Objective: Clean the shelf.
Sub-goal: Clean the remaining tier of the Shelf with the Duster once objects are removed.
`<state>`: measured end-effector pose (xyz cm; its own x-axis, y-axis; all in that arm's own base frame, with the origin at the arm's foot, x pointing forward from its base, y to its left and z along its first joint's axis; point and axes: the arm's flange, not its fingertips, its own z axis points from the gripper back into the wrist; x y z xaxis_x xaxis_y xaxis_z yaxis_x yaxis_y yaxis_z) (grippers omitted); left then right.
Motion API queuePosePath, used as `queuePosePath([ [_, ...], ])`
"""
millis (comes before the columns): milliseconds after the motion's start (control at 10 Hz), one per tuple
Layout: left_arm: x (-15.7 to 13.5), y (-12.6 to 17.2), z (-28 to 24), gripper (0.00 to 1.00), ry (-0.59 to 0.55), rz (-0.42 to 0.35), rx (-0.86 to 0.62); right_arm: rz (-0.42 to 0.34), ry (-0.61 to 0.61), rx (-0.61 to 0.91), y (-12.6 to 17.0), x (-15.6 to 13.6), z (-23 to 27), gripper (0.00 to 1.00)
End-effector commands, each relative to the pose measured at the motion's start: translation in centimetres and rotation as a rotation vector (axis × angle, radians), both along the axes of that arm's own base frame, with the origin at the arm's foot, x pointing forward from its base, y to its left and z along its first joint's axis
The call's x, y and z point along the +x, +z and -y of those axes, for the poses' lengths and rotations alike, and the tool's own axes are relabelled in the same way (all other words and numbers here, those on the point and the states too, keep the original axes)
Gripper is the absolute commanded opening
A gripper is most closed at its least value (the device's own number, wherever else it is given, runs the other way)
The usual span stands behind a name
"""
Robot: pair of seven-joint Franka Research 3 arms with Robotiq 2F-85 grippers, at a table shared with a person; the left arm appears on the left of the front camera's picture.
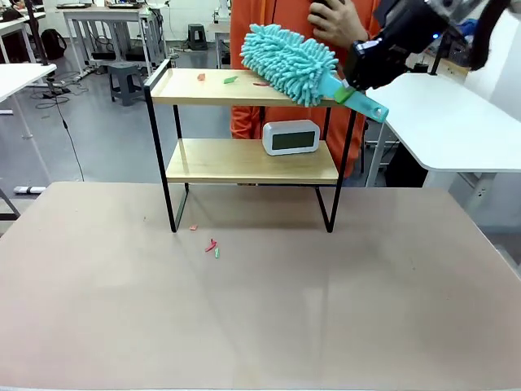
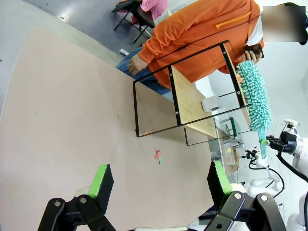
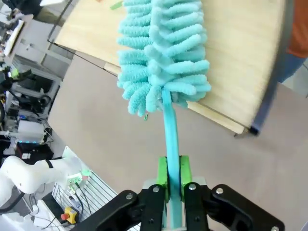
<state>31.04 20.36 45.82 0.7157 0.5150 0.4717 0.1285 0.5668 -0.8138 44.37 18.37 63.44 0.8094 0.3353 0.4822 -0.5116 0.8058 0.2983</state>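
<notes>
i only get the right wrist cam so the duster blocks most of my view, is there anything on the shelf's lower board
observer: yes, a white clock stands on the lower board of the shelf, toward its right end.
operator: ok, any bits lying off the shelf
observer: a few red and green scraps lie on the table, near the shelf's front left leg.
</notes>
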Motion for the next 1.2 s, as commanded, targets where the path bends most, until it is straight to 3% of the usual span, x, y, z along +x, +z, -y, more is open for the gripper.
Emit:
queuePosePath([
  [0, 0.1, 0.0, 0.1, 1.00, -0.003, 0.032, -0.003, -0.013, 0.045, -0.050, 1.5, 2.1, -2.9, 0.00],
  [200, 0.1, 0.0, 0.1, 1.00, -0.003, 0.032, -0.003, -0.036, 0.132, -0.043, 2.2, 2.6, -4.8, 0.00],
  [600, 0.1, 0.0, 0.1, 1.00, -0.003, 0.032, -0.003, -0.209, 0.370, -0.003, 3.5, 1.8, -4.0, 0.00],
  [900, 0.1, 0.0, 0.1, 1.00, -0.003, 0.032, -0.003, -0.331, 0.585, 0.158, 3.8, -3.0, 1.1, 0.00],
  [1100, 0.1, 0.0, 0.1, 1.00, -0.003, 0.032, -0.003, -0.341, 0.662, 0.259, 4.1, -6.6, 4.5, 0.00],
])
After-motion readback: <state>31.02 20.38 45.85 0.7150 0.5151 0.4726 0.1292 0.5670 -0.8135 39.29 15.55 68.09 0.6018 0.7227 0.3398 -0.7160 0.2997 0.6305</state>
